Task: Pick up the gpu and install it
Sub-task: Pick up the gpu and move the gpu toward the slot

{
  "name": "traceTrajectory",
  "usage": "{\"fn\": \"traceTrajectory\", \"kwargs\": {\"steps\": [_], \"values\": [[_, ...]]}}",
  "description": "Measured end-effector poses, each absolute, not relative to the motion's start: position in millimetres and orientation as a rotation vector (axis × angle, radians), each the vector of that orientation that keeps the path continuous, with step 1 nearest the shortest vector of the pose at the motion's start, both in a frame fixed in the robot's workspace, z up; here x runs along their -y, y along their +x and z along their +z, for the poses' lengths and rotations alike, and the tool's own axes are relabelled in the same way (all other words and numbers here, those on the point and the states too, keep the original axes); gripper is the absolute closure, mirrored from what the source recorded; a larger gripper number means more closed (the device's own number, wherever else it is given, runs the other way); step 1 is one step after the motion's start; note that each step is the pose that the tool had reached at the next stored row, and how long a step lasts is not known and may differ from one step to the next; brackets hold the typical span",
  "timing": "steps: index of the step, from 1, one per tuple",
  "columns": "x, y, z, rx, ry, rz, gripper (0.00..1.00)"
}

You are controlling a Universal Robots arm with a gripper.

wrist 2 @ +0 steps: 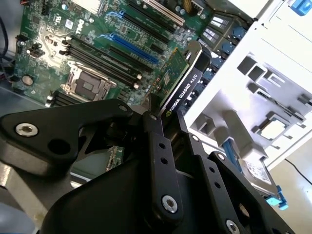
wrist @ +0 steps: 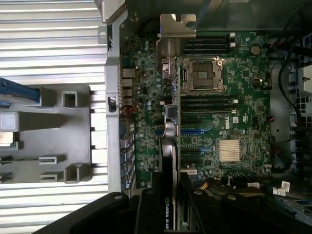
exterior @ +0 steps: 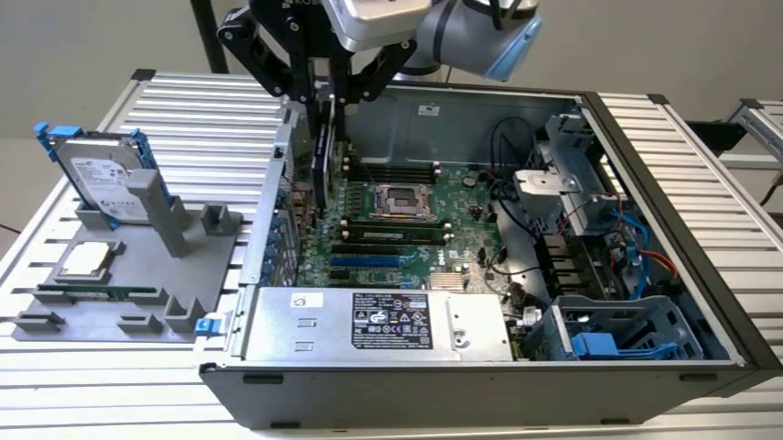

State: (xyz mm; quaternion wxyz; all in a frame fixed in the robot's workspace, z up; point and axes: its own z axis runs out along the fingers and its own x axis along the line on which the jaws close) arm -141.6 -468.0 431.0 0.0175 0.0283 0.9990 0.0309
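Black jaws of your gripper (exterior: 328, 95) pinch the gpu (exterior: 325, 156) on edge, so its connector faces the motherboard (exterior: 410, 234).

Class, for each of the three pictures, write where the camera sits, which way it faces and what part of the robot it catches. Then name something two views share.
Exterior view: off the arm, above the open computer case, looking down into it; the arm and gripper show at the top.
First wrist view: on the arm, facing straight down along the gpu onto the motherboard; black fingers show.
Second wrist view: on the arm, looking slantwise past the fingers clamping the gpu.
Shared: both wrist views show the CPU socket.
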Motion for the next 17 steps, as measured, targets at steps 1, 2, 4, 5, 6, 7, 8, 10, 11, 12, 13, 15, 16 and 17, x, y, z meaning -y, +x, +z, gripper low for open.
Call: {"fn": "traceTrajectory", "kwargs": {"steps": [1,2,4,5,6,7,8,10,11,12,13,15,16,17], "values": [[468.0,-141.1,431.0,-3.104,0.088,0.096,1.0],[468.0,-140.6,431.0,-3.104,0.088,0.096,1.0],[468.0,-139.6,431.0,-3.104,0.088,0.096,1.0],[468.0,-139.0,431.0,-3.104,0.088,0.096,1.0],[468.0,-138.5,431.0,-3.104,0.088,0.096,1.0],[468.0,-137.8,431.0,-3.104,0.088,0.096,1.0],[468.0,-137.3,431.0,-3.104,0.088,0.096,1.0],[468.0,-136.3,431.0,-3.104,0.088,0.096,1.0],[468.0,-135.8,431.0,-3.104,0.088,0.096,1.0],[468.0,-135.4,431.0,-3.104,0.088,0.096,1.0],[468.0,-134.8,431.0,-3.104,0.088,0.096,1.0],[468.0,-133.8,431.0,-3.104,0.088,0.096,1.0],[468.0,-133.3,431.0,-3.104,0.088,0.096,1.0],[468.0,-132.9,431.0,-3.104,0.088,0.096,1.0]]}}
